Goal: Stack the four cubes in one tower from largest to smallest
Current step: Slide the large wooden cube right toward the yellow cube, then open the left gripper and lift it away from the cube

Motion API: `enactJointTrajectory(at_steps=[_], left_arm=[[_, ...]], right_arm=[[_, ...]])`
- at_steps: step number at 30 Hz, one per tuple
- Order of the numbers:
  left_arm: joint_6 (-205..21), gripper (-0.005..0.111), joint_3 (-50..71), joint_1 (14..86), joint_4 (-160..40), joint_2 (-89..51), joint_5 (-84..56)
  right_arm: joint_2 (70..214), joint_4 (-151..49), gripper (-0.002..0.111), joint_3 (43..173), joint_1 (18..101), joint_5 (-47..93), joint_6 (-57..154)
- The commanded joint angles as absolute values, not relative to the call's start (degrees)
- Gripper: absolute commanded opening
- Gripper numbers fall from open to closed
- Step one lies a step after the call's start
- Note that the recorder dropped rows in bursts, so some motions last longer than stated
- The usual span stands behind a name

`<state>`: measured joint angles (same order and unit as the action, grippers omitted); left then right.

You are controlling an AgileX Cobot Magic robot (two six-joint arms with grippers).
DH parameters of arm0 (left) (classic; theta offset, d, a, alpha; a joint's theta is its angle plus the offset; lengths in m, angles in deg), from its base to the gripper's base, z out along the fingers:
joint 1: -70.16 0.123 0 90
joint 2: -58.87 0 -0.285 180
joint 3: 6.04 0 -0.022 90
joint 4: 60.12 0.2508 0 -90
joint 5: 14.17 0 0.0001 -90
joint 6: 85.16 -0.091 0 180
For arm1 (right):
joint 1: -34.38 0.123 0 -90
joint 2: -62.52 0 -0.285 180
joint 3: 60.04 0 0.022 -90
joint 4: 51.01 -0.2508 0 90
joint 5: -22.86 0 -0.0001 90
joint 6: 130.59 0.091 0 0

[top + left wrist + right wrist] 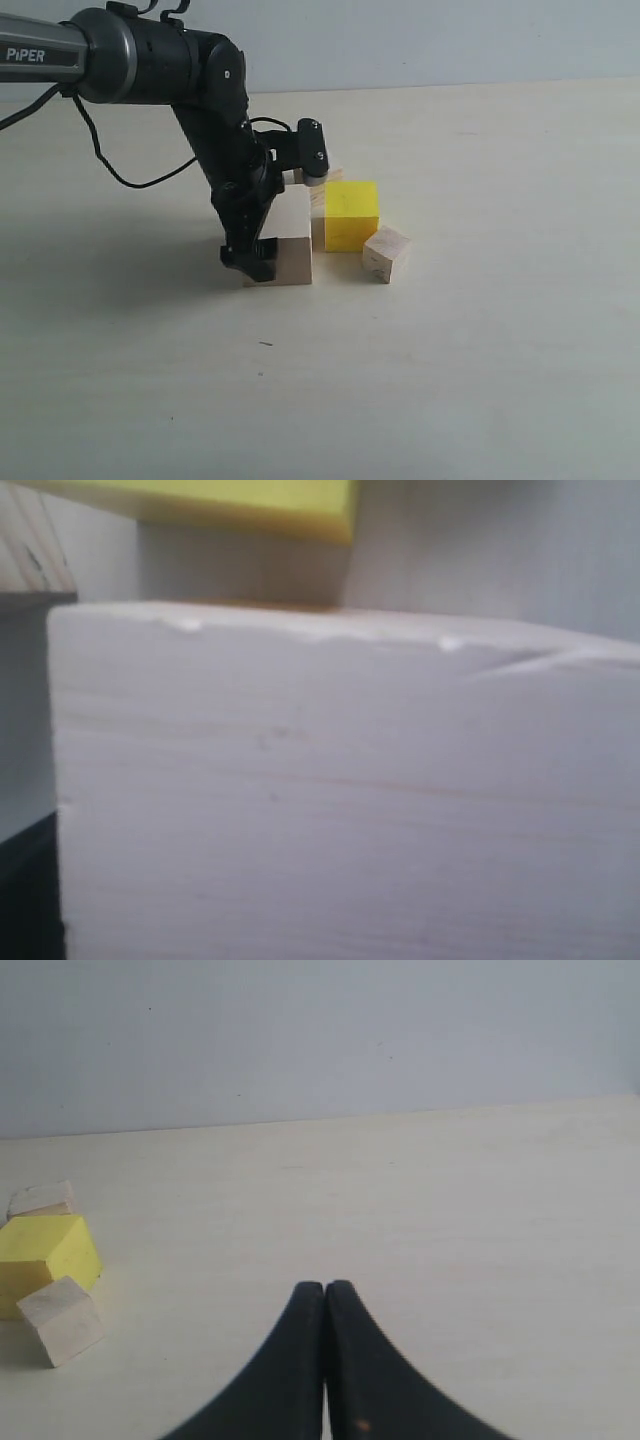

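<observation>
Since the left fingers [248, 263] sit low against the large pale wood cube [285, 245], down at tabletop level, this reads as the grab on the tower's base piece. One dark finger shows at the cube's near-left corner and the other is hidden. I cannot tell if they are clamped on it or only around it. The left wrist view is filled by that cube's pale face, with a dark sliver at one lower corner, probably a finger. The cube rests flat on the tabletop [480, 380], not lifted. Likely reason for starting here: the biggest goes at the bottom.

Right fingers [290, 1360] are pressed together, tips touching, holding nothing. They hang over bare tabletop well apart from the cubes, so I judge them parked out of the way.

Outward:
- **Yellow cube** [351, 215]: at 2 o'clock of the large cube, just beside it; contact unclear.
- **Small wood cube** [386, 253]: at 4 o'clock of the yellow one, turned corner-on, touching or nearly.
- **Second small wood cube** [330, 175]: at 11 o'clock of the yellow one, mostly hidden behind the left arm [215, 110].

Nothing is stacked yet.

Writing: white "PiPER" lettering [25, 55] on the left arm, at 10 o'clock of the exterior view. No other labels readable.
</observation>
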<state>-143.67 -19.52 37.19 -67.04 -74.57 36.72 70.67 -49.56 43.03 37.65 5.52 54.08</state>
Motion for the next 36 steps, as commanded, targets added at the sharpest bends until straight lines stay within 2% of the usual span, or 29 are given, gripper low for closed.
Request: enactJointTrajectory(at_steps=[1, 28, 36], left_arm=[[-143.6, 0.1, -19.5, 37.1, -66.2, -73.6, 36.5], [-142.0, 0.1, -19.5, 37.1, -66.7, -58.8, 41.0], [-136.3, 0.1, -19.5, 42.9, -79.3, -46.0, 42.2]], right_arm=[[70.3, -49.6, 0.0, 42.7, 37.8, 6.3, 54.1], [70.3, -49.6, 0.0, 42.7, 37.8, 6.3, 54.1], [70.3, -49.4, 0.0, 42.7, 37.8, 6.3, 53.6]])
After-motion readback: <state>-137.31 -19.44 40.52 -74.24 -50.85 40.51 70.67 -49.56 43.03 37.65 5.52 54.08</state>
